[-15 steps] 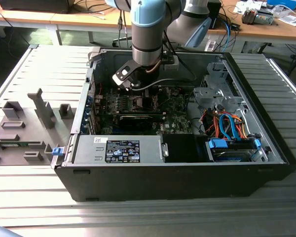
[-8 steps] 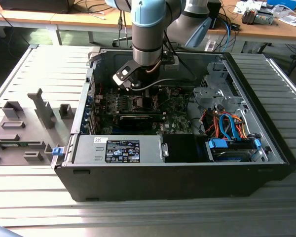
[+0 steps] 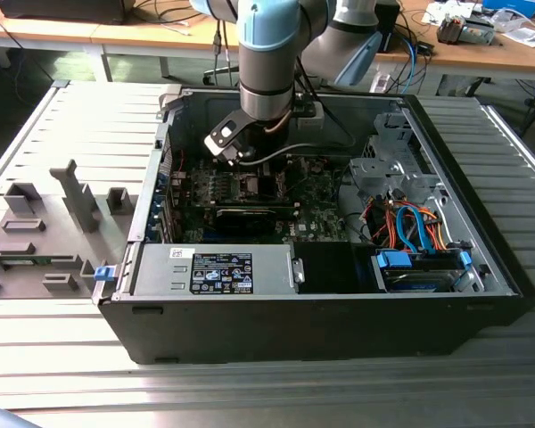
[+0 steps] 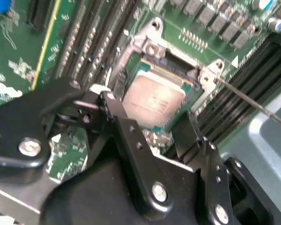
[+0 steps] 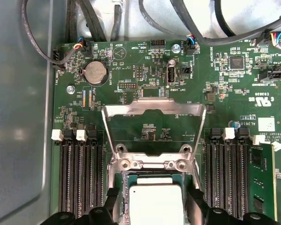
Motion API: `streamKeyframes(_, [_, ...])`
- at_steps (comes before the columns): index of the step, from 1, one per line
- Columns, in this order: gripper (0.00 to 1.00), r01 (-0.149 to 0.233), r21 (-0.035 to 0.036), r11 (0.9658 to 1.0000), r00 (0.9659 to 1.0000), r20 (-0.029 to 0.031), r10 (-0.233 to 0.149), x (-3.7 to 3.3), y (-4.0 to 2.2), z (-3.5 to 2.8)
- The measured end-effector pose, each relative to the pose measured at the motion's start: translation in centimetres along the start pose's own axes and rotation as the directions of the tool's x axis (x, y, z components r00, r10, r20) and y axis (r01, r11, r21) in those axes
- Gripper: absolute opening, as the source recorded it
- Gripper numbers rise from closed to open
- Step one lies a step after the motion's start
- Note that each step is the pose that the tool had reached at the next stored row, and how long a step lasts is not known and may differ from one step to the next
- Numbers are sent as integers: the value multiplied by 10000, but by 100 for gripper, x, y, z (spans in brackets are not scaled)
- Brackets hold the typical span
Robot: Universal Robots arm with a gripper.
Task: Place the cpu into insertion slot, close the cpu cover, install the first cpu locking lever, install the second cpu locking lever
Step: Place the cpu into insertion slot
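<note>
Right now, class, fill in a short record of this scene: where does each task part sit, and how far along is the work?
cpu: lies flat in the insertion slot, silver top up
cpu cover: open, tipped back off the slot, not yet closed
gripper: low over the cpu, inside the computer case
board: green, surrounds the slot

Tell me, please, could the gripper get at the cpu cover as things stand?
Probably yes. The cpu cover is swung open just beyond the cpu, which the gripper straddles; nothing lies between them.
</note>
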State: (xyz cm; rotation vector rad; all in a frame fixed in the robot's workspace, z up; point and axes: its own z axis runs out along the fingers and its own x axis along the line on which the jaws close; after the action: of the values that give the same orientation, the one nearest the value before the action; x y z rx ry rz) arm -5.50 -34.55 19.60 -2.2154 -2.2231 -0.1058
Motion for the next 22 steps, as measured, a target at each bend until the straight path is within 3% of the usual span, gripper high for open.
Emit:
streamKeyframes(4, [67,0,0,10000,10000,-1,0,1,1,-14])
streamKeyframes(7, [67,-1,1,10000,10000,-6,1,9,9,-180])
streamKeyframes(9, [67,-1,0,10000,10000,-61,1,10,11,-211])
streamKeyframes(10, [67,-7,-1,10000,9999,-165,7,14,11,-224])
streamKeyframes(12, [66,-24,-3,10000,9987,-501,24,23,11,-225])
streamKeyframes(13, [59,-26,-1,10000,9985,-545,26,23,11,-226])
streamKeyframes(16, [53,-13,-2,10000,9983,-583,12,16,11,-226])
streamKeyframes(17, [41,10,-1,10000,9983,-584,-10,11,10,-227])
streamKeyframes(19, [29,52,2,10000,9983,-585,-52,8,10,-227])
streamKeyframes(22, [22,61,2,10000,9983,-586,-60,7,10,-227])
